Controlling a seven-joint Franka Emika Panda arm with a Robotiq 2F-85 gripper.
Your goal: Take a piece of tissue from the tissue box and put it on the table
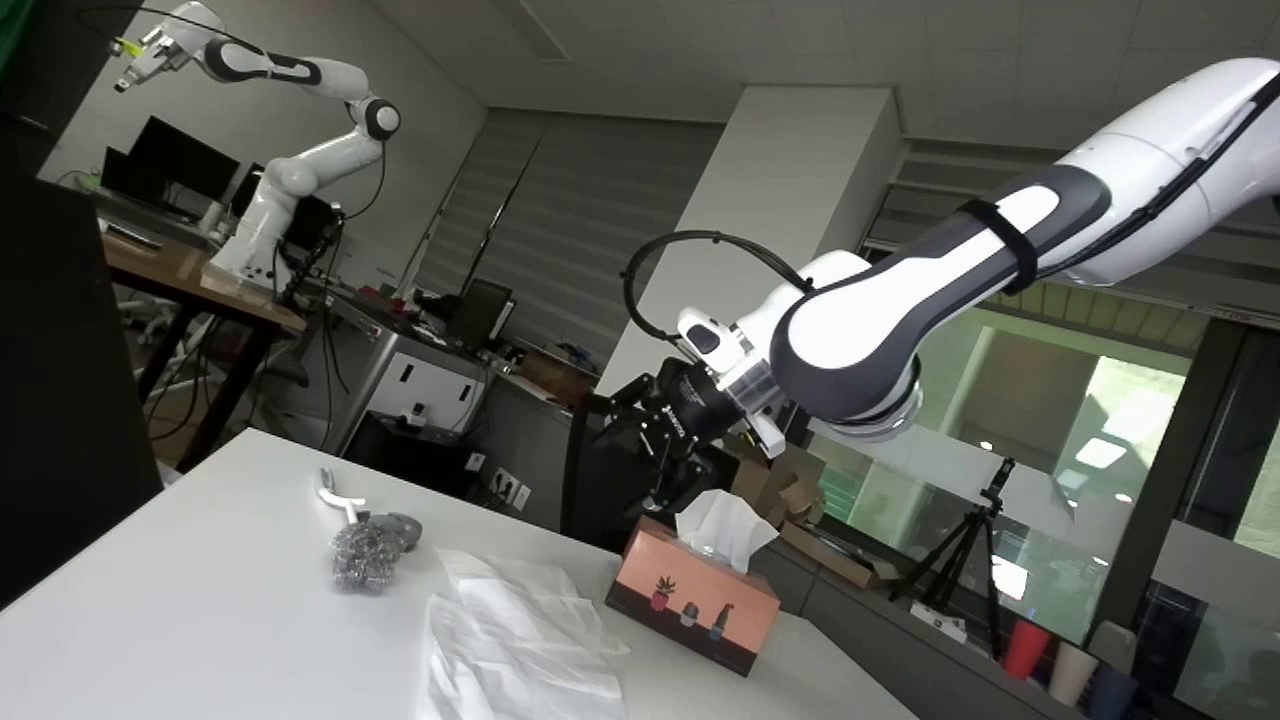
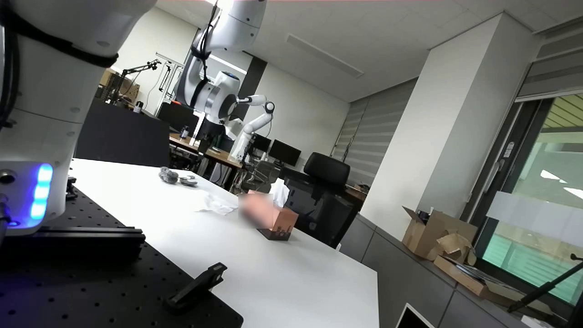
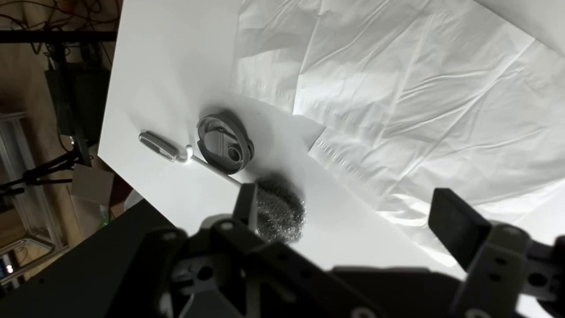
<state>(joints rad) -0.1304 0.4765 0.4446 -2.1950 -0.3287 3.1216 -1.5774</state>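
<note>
Your gripper (image 3: 346, 205) hangs above white table (image 1: 240, 610), jaws wide apart, nothing between them. Tissue (image 1: 525, 640), one sheet or several, lies spread out just beside tissue box (image 1: 690, 600); tuft (image 1: 725, 530) stands up out of box top. Placing looks done, so risk sits in your exit: dipping low with jaws spread could snag loose folds or wire scrubber (image 3: 282, 212). Pulling at tuft could drag box, if light, over nearby table edge.

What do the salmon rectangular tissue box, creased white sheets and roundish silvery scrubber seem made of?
Tissue box: probably matte cardboard, judging by crisp edges. White sheets: likely matte tissue paper, with dimpled borders. Scrubber: apparently shiny metal wire, from glinting strands; plastic possible.
</note>
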